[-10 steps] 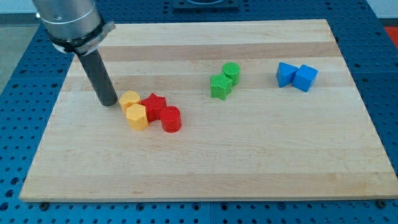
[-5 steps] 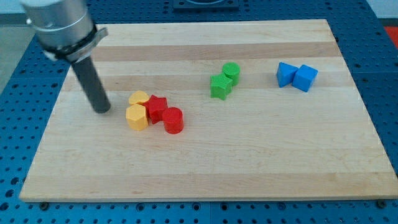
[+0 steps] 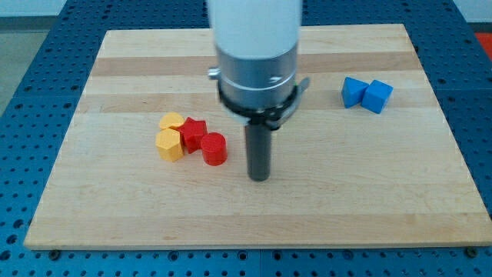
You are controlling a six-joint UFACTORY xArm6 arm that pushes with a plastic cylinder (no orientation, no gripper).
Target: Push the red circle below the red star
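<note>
Hidden: middle of the board behind the arm housing [image 3: 256, 54], a wide pale and metal cylinder dropping from the view's top; whatever lies there blocked from sight.
Cut off: arm housing cropped by the view's top edge; board corners at the view's bottom close to the frame edge.
Hard to make out: exact shapes of the two blue blocks; facets visible, outlines not clear enough to name.
Claw: none fitted, only a straight dark rod; nothing to open, close or grip.
My tip [image 3: 260, 178]: on the board, to the view's right of the red circle, slightly lower, apart from it, touching no block.
Red circle [image 3: 214, 148]: upright, at the lower right of the red star, touching it.
Red star [image 3: 194, 132]: between the yellow blocks and the red circle, touching both sides.
Upper yellow block [image 3: 172, 121]: heart-shaped, against the star's upper left.
Lower yellow block [image 3: 168, 144]: hexagon-like, against the star's left, just under the other yellow one.
Blue blocks [image 3: 367, 94]: a touching pair, well apart at the view's upper right.
Board [image 3: 346, 192]: pale wood, on a blue perforated table [image 3: 31, 92].
In the way: bare wood only between tip and red circle.
</note>
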